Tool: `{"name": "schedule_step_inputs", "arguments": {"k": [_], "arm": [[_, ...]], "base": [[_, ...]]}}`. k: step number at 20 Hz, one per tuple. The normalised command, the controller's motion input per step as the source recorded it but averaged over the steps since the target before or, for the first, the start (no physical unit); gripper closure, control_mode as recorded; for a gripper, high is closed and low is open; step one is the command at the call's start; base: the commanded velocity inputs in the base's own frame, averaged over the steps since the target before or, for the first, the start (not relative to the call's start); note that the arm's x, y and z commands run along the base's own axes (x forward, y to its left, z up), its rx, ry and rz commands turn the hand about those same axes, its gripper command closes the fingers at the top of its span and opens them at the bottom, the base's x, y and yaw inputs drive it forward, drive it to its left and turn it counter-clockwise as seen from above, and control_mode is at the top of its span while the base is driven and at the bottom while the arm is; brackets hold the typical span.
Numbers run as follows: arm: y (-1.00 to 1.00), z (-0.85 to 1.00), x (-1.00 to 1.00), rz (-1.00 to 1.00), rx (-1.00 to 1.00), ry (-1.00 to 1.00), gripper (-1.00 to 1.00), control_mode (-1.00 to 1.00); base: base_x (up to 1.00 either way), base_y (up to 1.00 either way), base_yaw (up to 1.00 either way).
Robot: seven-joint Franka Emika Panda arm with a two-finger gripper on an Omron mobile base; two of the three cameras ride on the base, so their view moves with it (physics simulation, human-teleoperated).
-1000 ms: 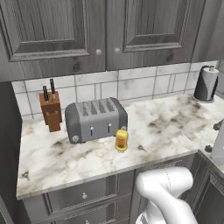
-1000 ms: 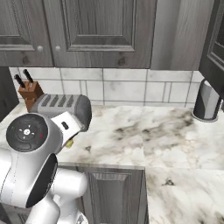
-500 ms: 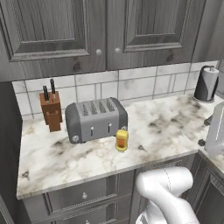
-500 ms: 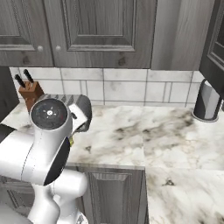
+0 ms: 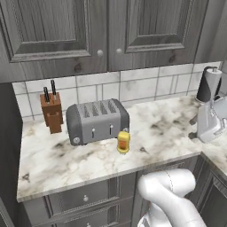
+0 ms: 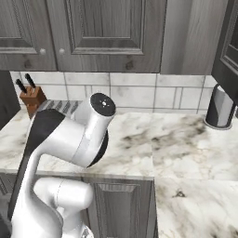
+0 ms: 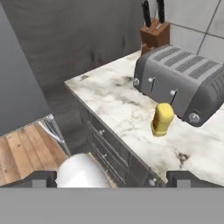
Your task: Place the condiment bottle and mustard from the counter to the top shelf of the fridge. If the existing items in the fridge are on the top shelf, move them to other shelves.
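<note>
The mustard (image 5: 123, 142) is a small squat yellow bottle standing upright on the marbled counter (image 5: 66, 162), just in front of the toaster's right end. It also appears in the hand view as the mustard (image 7: 162, 119), some way ahead of the fingertips. My gripper (image 5: 194, 128) hovers over the counter's right part, well to the right of the mustard and pointing toward it. Its fingertips (image 7: 40, 179) stand far apart, so the gripper (image 7: 113, 179) is open with nothing between the jaws. The condiment bottle is out of view; part of the fridge shows at the left of the hand view.
A grey four-slot toaster (image 5: 97, 122) stands behind the mustard, with a brown knife block (image 5: 51, 113) to its left. A paper towel roll on a dark holder (image 5: 208, 84) stands at the back right near the tiled wall. Dark cabinets (image 5: 66, 31) hang overhead. The arm's big white elbow (image 6: 79, 135) blocks the right base view's left part.
The hand has swung into the left base view from the right edge and moved a little leftward. In the right base view the elbow has risen and shifted right. The mustard has not moved.
</note>
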Motion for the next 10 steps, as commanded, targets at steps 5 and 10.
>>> {"name": "schedule_step_inputs", "arguments": {"k": [5, 10], "arm": [[0.39, -0.53, 0.25, 0.06, 0.30, 0.03, -1.00, -1.00], [0.41, -0.54, 0.34, 0.03, 0.08, -0.05, -1.00, -1.00]], "base": [[0.00, 0.00, 0.00], [0.00, 0.00, 0.00]]}}
